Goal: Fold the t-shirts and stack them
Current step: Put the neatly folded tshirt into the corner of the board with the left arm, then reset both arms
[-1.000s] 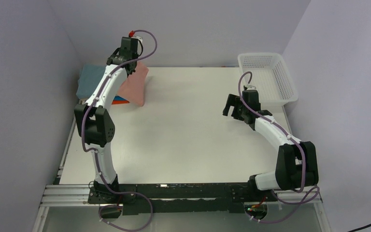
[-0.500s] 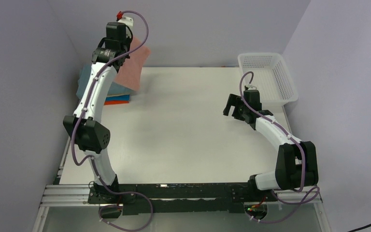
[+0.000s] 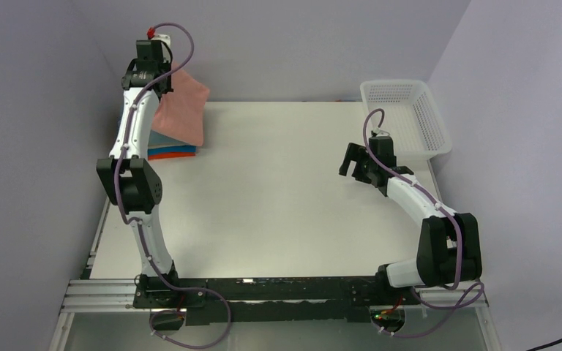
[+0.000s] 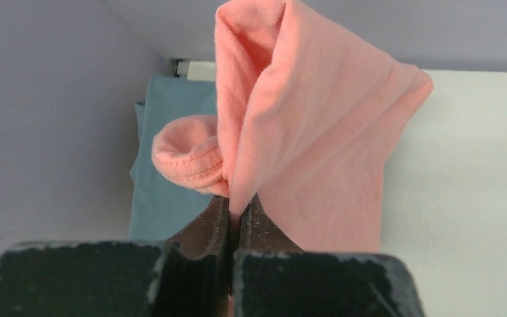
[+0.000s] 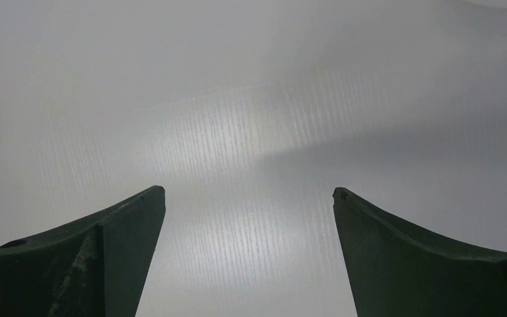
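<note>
White surface lies beneath the right jaws, spread wide. Beyond and below the left jaws sits the folded stack; clamped between them, the salmon-pink t-shirt has swung leftward over it, seemingly ready for lowering.

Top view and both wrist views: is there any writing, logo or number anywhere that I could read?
No readable text anywhere.
The salmon-pink t-shirt held in the left gripper is plain, and so is the teal t-shirt beyond it.
The white basket shows no lettering.
</note>
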Available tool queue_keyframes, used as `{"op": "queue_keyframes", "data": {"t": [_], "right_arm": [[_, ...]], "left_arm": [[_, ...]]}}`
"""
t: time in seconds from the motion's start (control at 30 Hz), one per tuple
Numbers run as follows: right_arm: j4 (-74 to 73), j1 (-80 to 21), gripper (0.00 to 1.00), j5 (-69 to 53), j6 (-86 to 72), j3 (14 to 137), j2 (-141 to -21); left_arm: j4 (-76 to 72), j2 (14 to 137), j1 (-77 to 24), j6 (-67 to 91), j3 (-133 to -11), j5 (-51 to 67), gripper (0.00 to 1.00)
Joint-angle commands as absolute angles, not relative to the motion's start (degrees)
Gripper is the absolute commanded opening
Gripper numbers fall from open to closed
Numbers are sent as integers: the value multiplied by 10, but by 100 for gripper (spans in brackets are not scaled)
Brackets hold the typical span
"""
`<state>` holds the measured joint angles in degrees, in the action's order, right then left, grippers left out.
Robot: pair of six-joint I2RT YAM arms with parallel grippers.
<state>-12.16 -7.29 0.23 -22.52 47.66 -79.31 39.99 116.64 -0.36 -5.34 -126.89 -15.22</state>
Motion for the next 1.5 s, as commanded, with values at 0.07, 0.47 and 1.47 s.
{"op": "queue_keyframes", "data": {"t": [0.07,0.47,1.47], "right_arm": [[-130,-69,100,34,-229,496,-798],[-146,-69,100,57,-222,501,-800],[-131,-67,100,165,-294,322,-456]], "left_arm": [[367,1248,55,-55,-1346,-128,0],[300,1280,130,-70,-1309,-64,94],[161,394,-35,275,-361,-57,100]]}}
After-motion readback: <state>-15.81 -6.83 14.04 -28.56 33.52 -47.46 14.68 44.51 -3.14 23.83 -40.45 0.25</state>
